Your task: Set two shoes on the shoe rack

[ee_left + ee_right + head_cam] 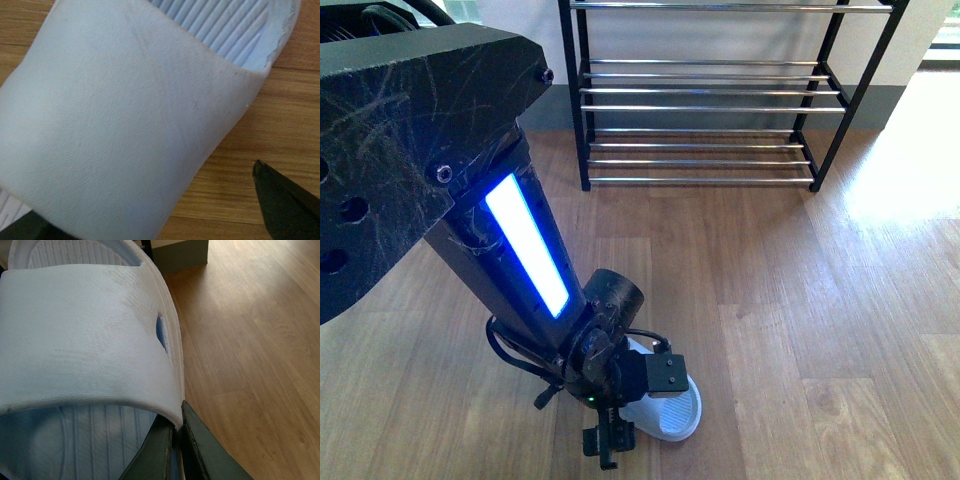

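Note:
The two shoes named in the task are in view. The shoe rack (pixel 705 92), a black frame with chrome bars, stands on the floor at the far wall. My left gripper (pixel 609 442) hangs low near the front edge beside a pale blue slide sandal (pixel 667 412). In the left wrist view that gripper (pixel 145 200) is open, and the sandal's strap (pixel 125 115) lies between its dark fingers (pixel 285 205). In the right wrist view my right gripper (pixel 177 427) is shut on the side edge of a pale blue slide sandal (pixel 85 350) at its strap. The right arm is outside the front view.
Wooden plank floor (pixel 800 290) stretches between the sandal and the rack. My left arm with its blue light strip (pixel 525 245) fills the left of the front view. A grey-green block (pixel 180 255) stands on the floor just beyond the held sandal.

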{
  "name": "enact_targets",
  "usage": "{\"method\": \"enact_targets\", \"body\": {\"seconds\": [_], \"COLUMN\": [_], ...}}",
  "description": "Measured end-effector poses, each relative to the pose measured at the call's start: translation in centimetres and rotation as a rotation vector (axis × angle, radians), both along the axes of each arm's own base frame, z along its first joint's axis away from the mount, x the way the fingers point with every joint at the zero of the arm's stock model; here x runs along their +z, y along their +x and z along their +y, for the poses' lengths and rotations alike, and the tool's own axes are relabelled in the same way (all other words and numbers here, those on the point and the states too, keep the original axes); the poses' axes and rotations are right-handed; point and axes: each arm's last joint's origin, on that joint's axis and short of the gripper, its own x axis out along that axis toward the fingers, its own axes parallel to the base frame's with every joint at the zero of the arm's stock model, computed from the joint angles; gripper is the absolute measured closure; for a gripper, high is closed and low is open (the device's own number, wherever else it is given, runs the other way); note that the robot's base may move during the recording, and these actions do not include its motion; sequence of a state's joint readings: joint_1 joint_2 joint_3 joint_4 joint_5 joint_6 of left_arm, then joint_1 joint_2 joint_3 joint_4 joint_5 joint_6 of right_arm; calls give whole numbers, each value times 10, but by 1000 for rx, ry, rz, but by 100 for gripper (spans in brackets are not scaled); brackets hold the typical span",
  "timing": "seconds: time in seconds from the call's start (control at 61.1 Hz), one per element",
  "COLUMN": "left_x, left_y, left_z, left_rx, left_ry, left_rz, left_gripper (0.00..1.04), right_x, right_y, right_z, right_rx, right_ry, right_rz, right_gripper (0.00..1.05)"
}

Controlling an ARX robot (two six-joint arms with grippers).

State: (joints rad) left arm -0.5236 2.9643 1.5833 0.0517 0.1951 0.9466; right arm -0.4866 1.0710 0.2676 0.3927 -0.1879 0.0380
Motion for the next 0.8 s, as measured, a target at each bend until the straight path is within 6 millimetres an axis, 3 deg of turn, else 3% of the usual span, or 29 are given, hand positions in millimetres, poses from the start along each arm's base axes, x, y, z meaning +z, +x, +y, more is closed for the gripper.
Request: {"method": "enact_targets", "body": {"seconds": [0.147,0.377,0.557,0.803], "left_x": [0,9,29,99], "left_y": [0,3,8,23], "left_z": [-3,-4,2,24], "left_rx": [26,84,205,499], "left_ry": [-13,-41,-76,-250], "left_rz": [-5,-50,-121,-306], "left_gripper": [75,103,103,103], "right_x": [0,0,0,0], "right_y": [0,0,0,0], "right_z": [0,0,0,0], "right_rx": [0,0,0,0], "right_ry": [0,0,0,0], "right_rz": [0,0,0,0], "right_gripper": [103,103,103,103]}}
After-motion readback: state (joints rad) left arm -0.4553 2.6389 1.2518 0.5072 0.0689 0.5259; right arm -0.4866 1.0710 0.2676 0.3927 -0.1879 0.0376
